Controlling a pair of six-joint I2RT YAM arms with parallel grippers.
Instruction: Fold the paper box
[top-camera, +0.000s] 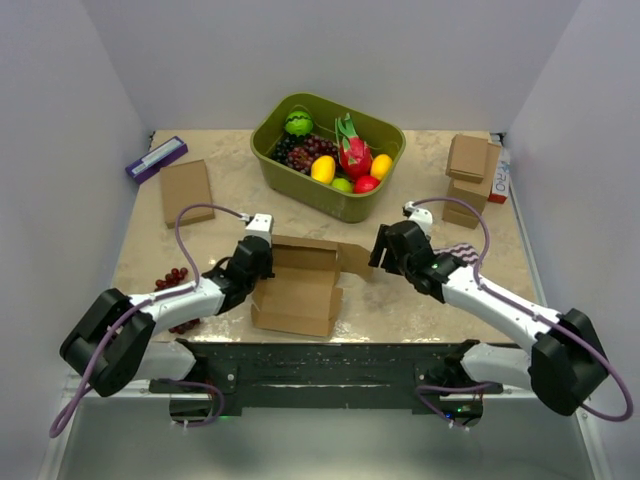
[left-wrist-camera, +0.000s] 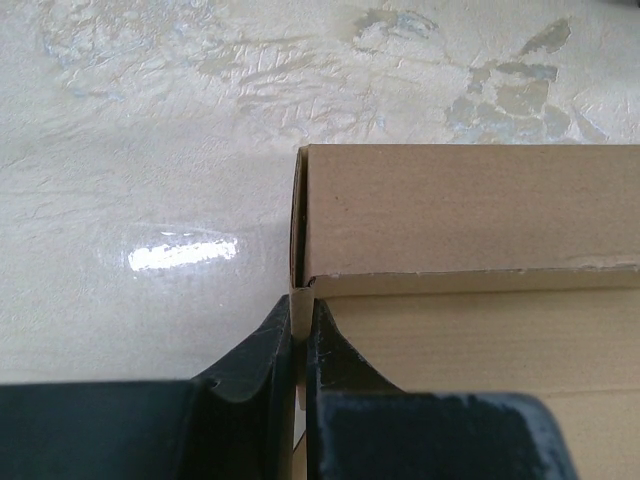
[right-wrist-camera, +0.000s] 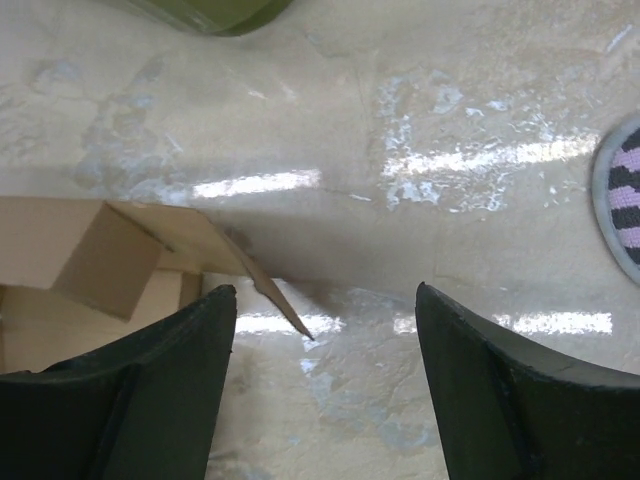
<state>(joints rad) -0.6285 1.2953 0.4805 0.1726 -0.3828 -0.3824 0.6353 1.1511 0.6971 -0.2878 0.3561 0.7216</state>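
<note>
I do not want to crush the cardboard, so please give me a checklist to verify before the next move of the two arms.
1. Left claw shut on left wall of the brown cardboard paper box: ok.
2. Right claw open: ok.
3. Box's right side flap fully inside right claw: not ok, only its tip reaches the gap.
4. Green plastic bin apart from box: ok.
5. Box bottom lying flat: cannot tell.

Green fruit bin, flat brown box, stacked boxes
</note>
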